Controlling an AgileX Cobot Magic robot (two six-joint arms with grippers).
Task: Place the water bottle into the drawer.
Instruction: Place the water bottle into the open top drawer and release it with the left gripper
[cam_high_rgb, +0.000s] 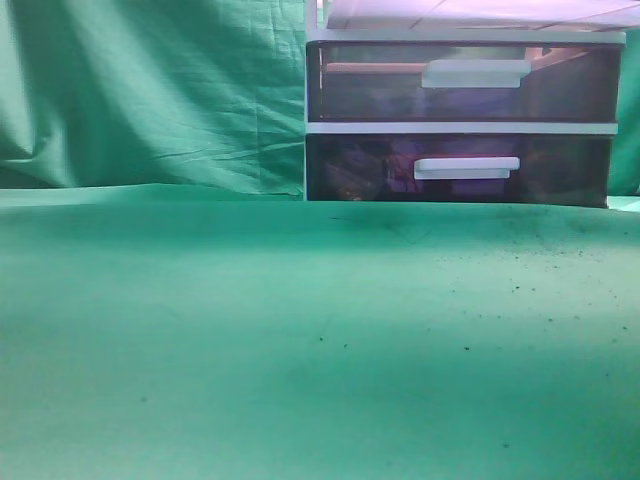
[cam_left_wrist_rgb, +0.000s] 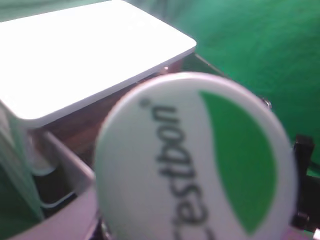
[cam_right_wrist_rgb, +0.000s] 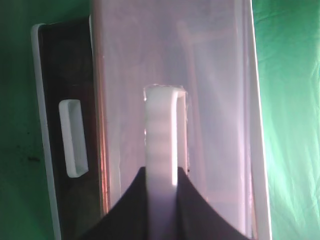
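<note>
The water bottle (cam_left_wrist_rgb: 195, 160) fills the left wrist view; I see its white cap with green and black print from above. My left gripper is shut on it, and only a black finger part (cam_left_wrist_rgb: 303, 165) shows at the right edge. The bottle hangs over the pulled-out top drawer (cam_left_wrist_rgb: 65, 155). My right gripper (cam_right_wrist_rgb: 162, 172) is shut on that drawer's white handle (cam_right_wrist_rgb: 162, 130), and the pale inside of the drawer (cam_right_wrist_rgb: 215, 100) lies beyond it. In the exterior view only the drawer's underside (cam_high_rgb: 470, 10) shows at the top edge, and both grippers are out of view.
The drawer cabinet (cam_high_rgb: 460, 125) stands at the back right on the green cloth (cam_high_rgb: 300, 340), with two closed dark drawers and white handles (cam_high_rgb: 466, 168). Its white top (cam_left_wrist_rgb: 85, 55) shows in the left wrist view. A lower drawer's handle (cam_right_wrist_rgb: 72, 137) is visible left of my right gripper.
</note>
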